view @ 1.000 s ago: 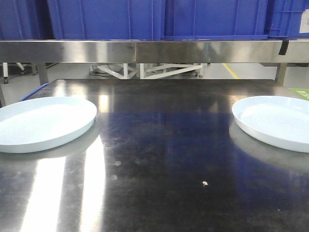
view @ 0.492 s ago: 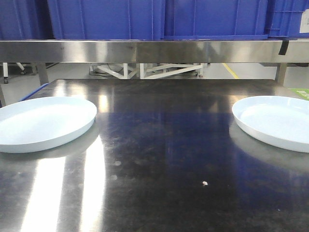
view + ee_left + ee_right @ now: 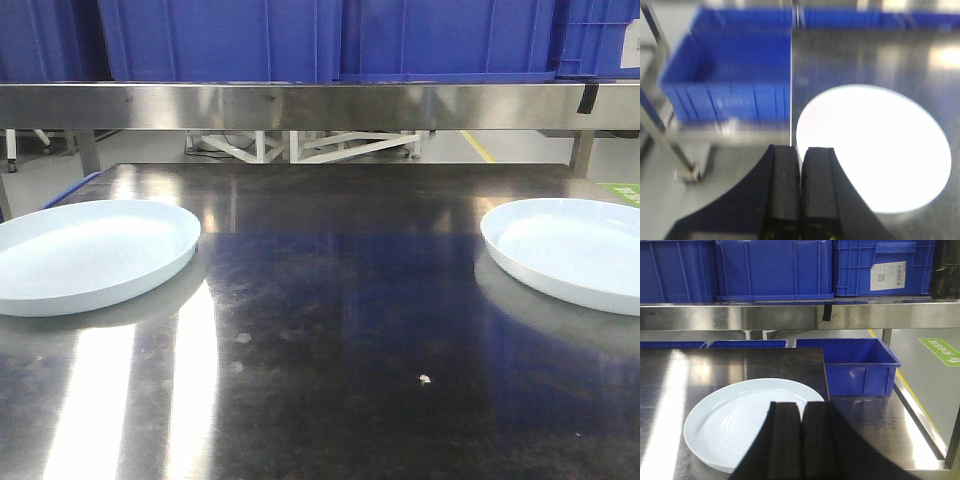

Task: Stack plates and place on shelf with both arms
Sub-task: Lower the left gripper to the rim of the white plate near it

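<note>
Two glossy, pale bluish-white round plates rest on the steel table (image 3: 330,300): left-edge plate (image 3: 90,255) and right-edge plate (image 3: 570,250). Four blue plastic crates (image 3: 220,40) stand above, contents hidden. The left gripper (image 3: 801,150) and right gripper (image 3: 801,407) have their fingers pressed together.

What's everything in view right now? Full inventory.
Plates: 2, pale bluish-white; left plate and right plate at opposite table ends, unstacked.
Table: 1, dark reflective steel, under the plates.
Shelf: 1, stainless, above the table's far side.
Crates: several, blue, on the shelf.
Bins: several, blue, low, beside and behind the table.
Floor marking: 1, green, right.
Left gripper: black, shut, empty.
Right gripper: black, shut, empty.
</note>
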